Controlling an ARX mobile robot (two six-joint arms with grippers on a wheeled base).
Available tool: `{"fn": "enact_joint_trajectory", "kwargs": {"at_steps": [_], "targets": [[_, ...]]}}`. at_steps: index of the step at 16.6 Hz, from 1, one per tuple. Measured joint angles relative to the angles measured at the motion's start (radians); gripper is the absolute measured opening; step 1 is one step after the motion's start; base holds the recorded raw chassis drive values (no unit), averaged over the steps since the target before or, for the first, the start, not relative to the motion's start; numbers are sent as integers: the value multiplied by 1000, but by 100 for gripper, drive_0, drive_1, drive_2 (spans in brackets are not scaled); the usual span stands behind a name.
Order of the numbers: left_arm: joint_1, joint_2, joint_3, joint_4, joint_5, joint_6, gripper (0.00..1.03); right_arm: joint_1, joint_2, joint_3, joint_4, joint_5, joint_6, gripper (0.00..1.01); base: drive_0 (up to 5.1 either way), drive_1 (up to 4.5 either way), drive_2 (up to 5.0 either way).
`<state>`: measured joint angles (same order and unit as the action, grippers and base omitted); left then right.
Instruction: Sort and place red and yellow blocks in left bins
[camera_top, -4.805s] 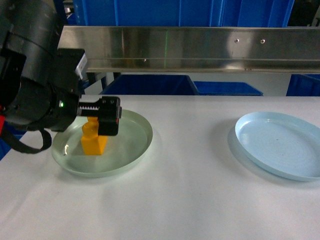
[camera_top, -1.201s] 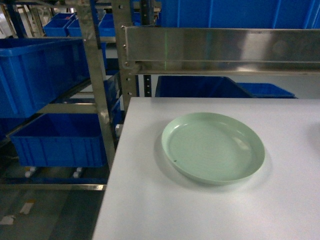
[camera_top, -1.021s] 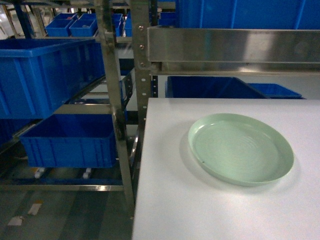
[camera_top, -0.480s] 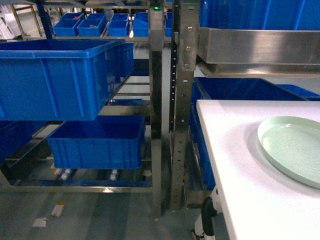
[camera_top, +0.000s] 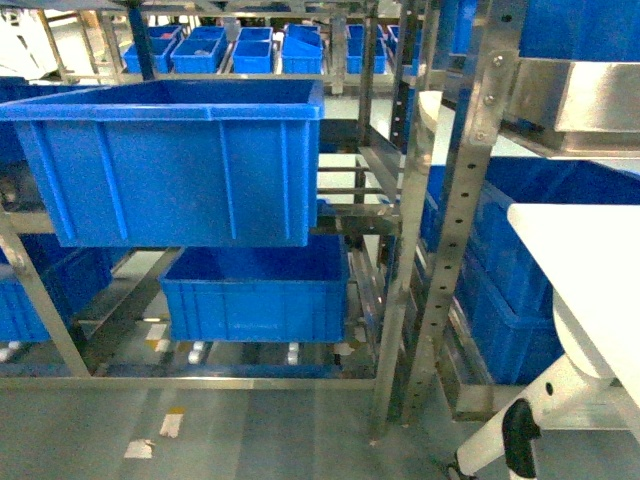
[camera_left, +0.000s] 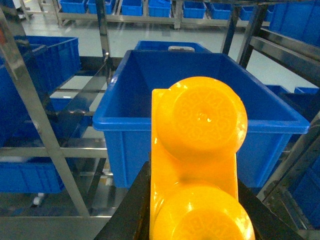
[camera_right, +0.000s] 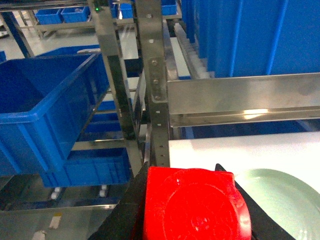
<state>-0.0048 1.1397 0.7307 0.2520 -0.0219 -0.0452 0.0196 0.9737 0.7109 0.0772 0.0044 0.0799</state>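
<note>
In the left wrist view, the left gripper (camera_left: 192, 220) is clenched on the yellow block (camera_left: 197, 160), which fills the lower centre of the picture with its two round studs facing the camera, and a large blue bin (camera_left: 200, 100) on a metal rack (camera_left: 30, 115) lies beyond it at about 12 o'clock. In the right wrist view, the right gripper (camera_right: 192, 210) grips the red block (camera_right: 192, 205), with a steel upright (camera_right: 152, 85) at 12 o'clock, a blue crate (camera_right: 40, 115) at 10 o'clock and a pale green plate (camera_right: 285, 195) on the white table (camera_right: 240, 150) at 3 o'clock. The head view shows neither gripper, only blue storage bins (camera_top: 170, 170) on shelving and the table's corner at 3 o'clock.
</note>
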Motion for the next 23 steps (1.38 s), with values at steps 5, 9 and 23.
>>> {"fn": "enact_joint_trajectory", "kwargs": {"at_steps": [5, 9, 23], "targets": [[0, 1, 0, -2, 0, 0, 26, 0, 0, 0, 0, 0, -2, 27, -492, 249, 249], [0, 1, 0, -1, 0, 0, 26, 0, 0, 0, 0, 0, -2, 27, -485, 257, 257], [-2, 1, 0, -2, 2, 0, 26, 0, 1, 0, -1, 0, -2, 27, -500, 245, 245]]}}
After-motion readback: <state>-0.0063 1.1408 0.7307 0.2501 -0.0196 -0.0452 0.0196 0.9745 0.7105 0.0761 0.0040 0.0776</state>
